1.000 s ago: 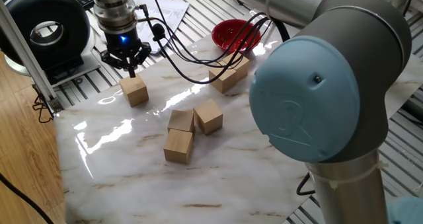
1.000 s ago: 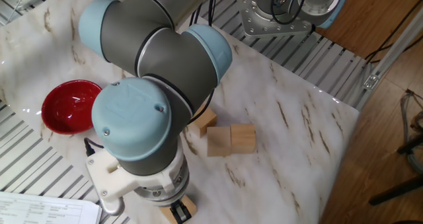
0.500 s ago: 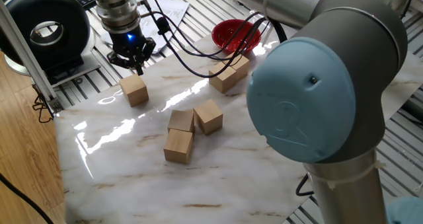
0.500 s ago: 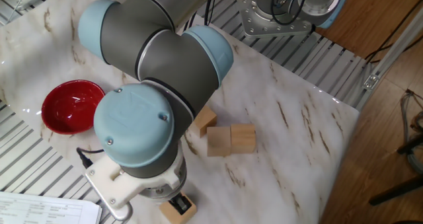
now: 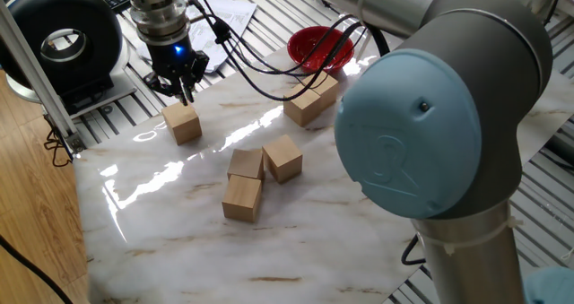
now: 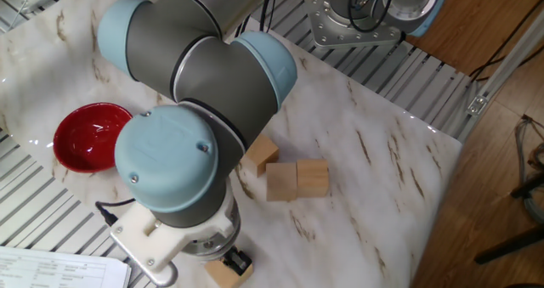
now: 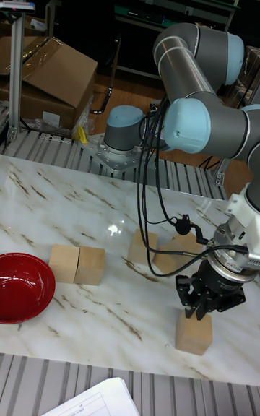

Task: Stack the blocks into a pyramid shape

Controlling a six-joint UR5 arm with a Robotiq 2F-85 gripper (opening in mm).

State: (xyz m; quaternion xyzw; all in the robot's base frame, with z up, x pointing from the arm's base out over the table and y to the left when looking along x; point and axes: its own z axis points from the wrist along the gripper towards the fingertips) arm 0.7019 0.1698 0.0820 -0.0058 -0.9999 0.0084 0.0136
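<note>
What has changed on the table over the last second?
The gripper rose off the lone block, turned at the wrist, and now hangs just above it, holding nothing. That block, the other blocks and the red bowl stayed put.

One fixed view high behind the arm's elbow, the other overhead from the opposite side, tall view high, facing the base, all sharing the marble table [image 5: 170,223].
</note>
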